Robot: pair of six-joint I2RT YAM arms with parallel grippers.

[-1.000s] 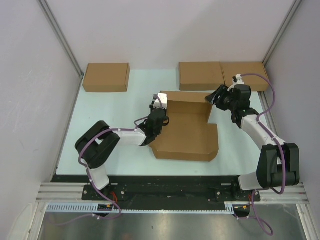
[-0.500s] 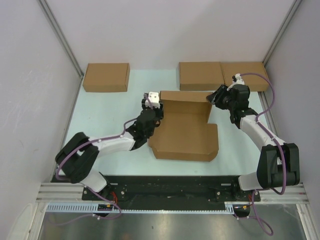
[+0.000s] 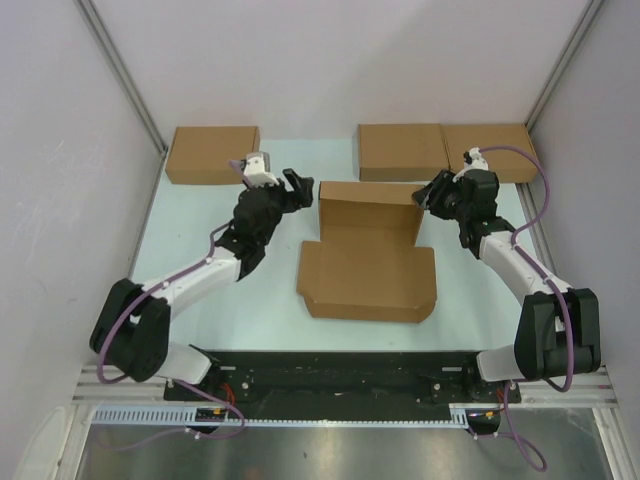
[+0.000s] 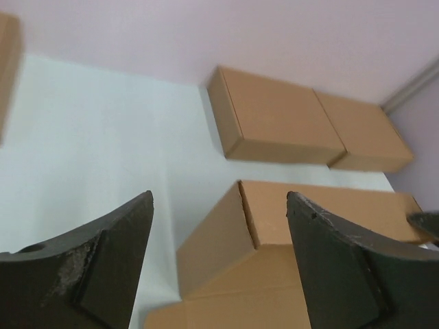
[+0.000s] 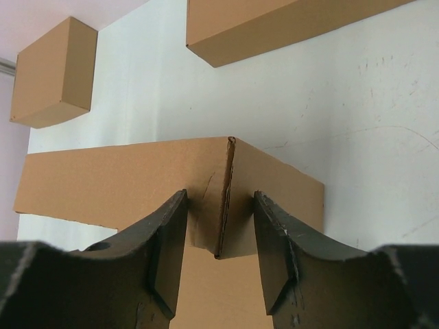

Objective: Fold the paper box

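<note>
The paper box (image 3: 366, 265) lies half folded mid-table, its back wall (image 3: 366, 196) standing upright. My left gripper (image 3: 300, 187) hovers open just left of the box's back-left corner, touching nothing. In the left wrist view that corner (image 4: 247, 212) shows between the wide-apart fingers of the left gripper (image 4: 219, 199). My right gripper (image 3: 424, 195) is at the back-right corner. In the right wrist view the right gripper (image 5: 220, 193) is partly open. It pinches the corner's upright edge (image 5: 223, 199), with a finger against the card on each side.
Three closed brown boxes sit along the back of the table: one at the left (image 3: 212, 154), two side by side at the right (image 3: 402, 151) (image 3: 490, 150). Grey walls close in the table at both sides and the back.
My left gripper has let go of the box's back-left corner, opened wide and drawn back up and to the left. The right gripper has stayed at the back-right corner.
</note>
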